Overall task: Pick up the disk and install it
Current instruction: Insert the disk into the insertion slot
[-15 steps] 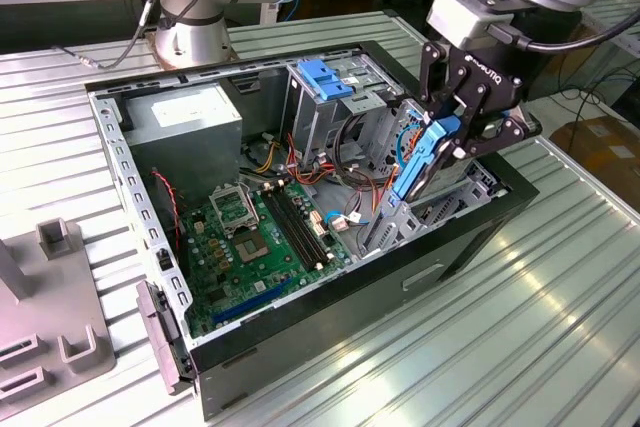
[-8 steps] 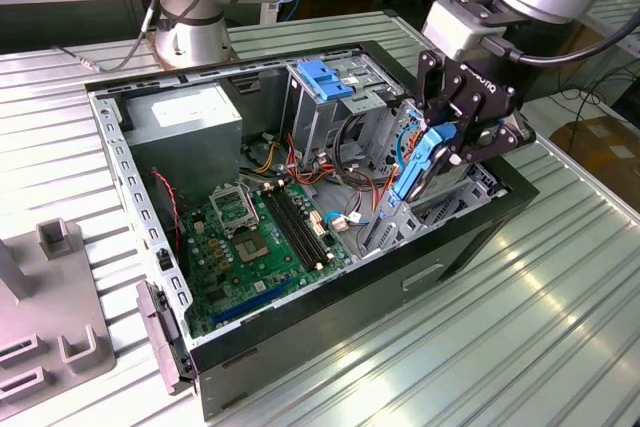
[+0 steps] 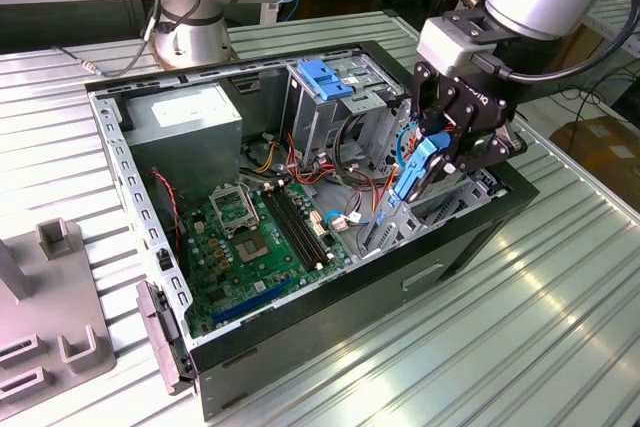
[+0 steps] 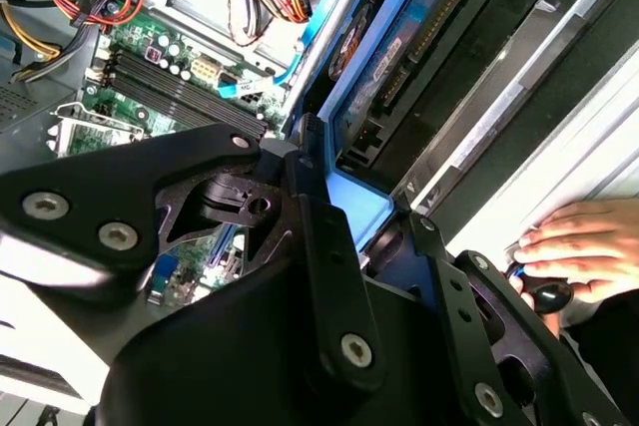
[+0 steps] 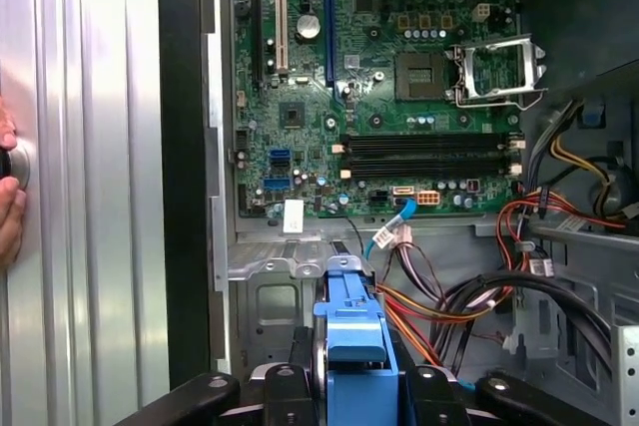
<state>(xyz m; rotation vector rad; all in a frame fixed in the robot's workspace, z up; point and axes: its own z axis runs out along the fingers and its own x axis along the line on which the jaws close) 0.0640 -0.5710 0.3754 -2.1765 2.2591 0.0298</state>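
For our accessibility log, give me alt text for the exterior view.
The gripper holds the disk, blue rail showing, on edge over the open computer case at the exterior view's right. A green motherboard and grey power supply lie exposed inside.

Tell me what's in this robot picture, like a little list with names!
computer case: open, lying on the ribbed metal table
motherboard: green, inside the case
tool: shut on the disk
disk: blue-railed, held over the case's end at the exterior view's right
person's hand: beside the case, in the second wrist view
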